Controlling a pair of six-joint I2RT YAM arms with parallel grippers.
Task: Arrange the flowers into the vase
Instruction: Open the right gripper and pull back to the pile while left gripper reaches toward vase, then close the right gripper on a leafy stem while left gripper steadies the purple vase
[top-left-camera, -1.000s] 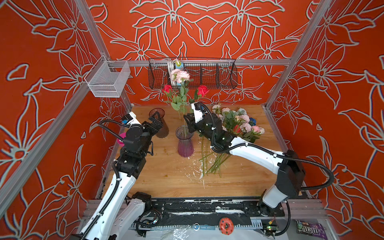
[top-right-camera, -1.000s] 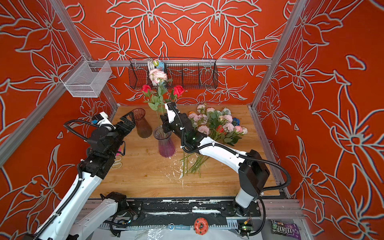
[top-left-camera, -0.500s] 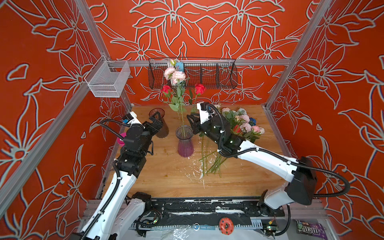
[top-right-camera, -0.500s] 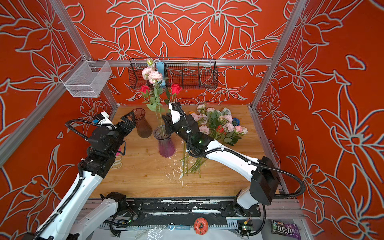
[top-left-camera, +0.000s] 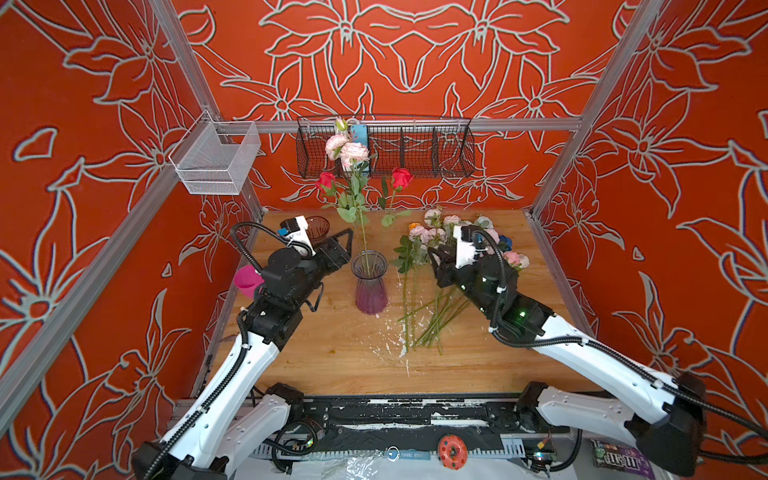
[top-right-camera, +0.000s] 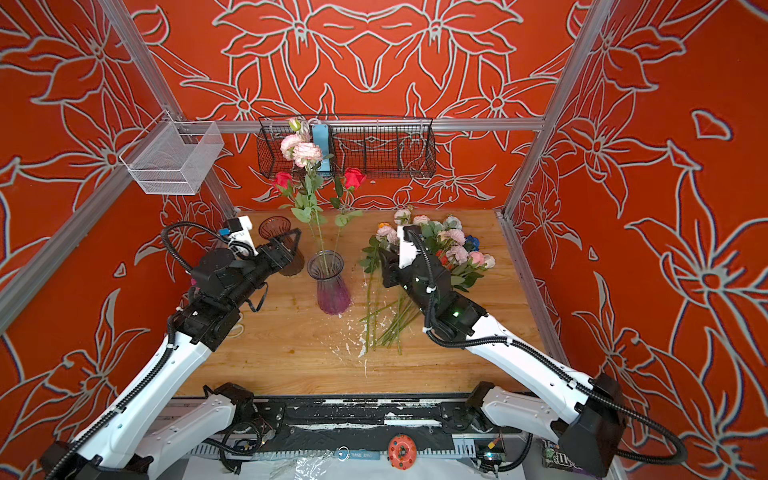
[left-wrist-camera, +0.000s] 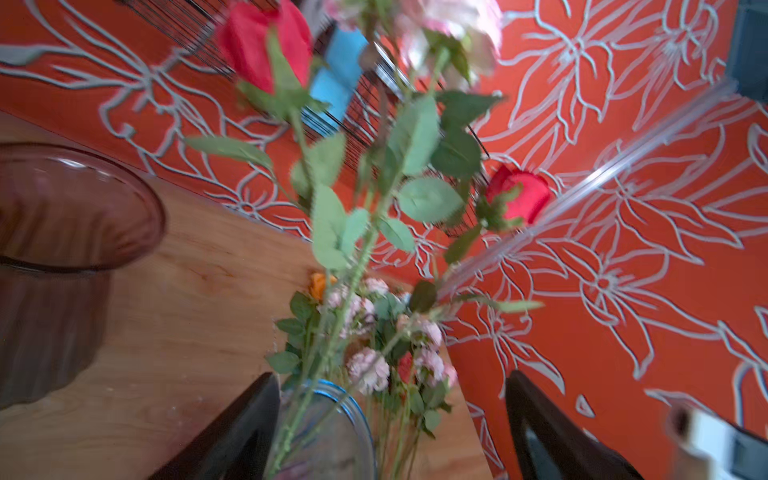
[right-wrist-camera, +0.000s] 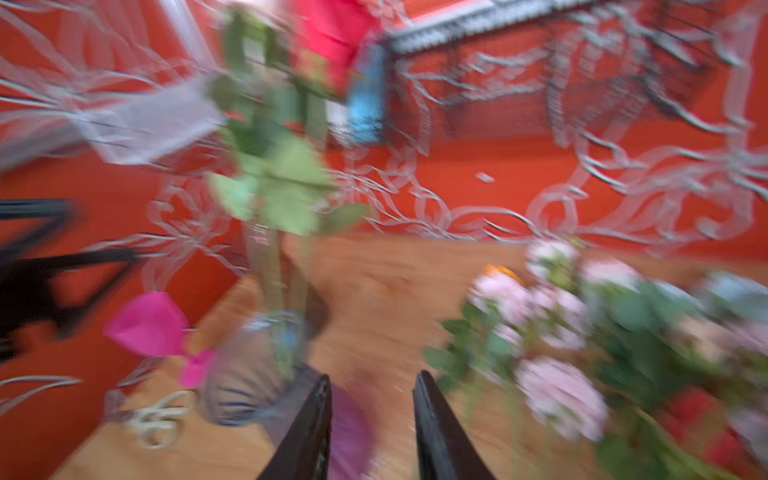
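A clear purple-tinted vase (top-left-camera: 369, 282) (top-right-camera: 330, 286) stands mid-table holding two red roses (top-left-camera: 326, 182) and tall pale pink blooms (top-left-camera: 348, 150). More flowers (top-left-camera: 436, 237) (top-right-camera: 457, 249), mostly pink, lie in a pile to its right, stems toward the front. My left gripper (top-left-camera: 347, 242) (left-wrist-camera: 390, 386) is open just left of the vase rim (left-wrist-camera: 345, 399), which shows between its fingers. Over the pile's left edge, my right gripper (top-left-camera: 434, 259) (right-wrist-camera: 372, 382) is open and holds nothing. The right wrist view is blurred.
A second, brownish vase (top-left-camera: 316, 226) stands behind my left gripper and a pink cup (top-left-camera: 248, 280) sits at the left table edge. A black wire basket (top-left-camera: 415, 145) hangs on the back frame and a white mesh basket (top-left-camera: 216, 160) on the left frame.
My right gripper let go at the vase and drew back right toward the pile, jaws widening. My left gripper moved right to the vase. The pink blooms now stand free in the vase.
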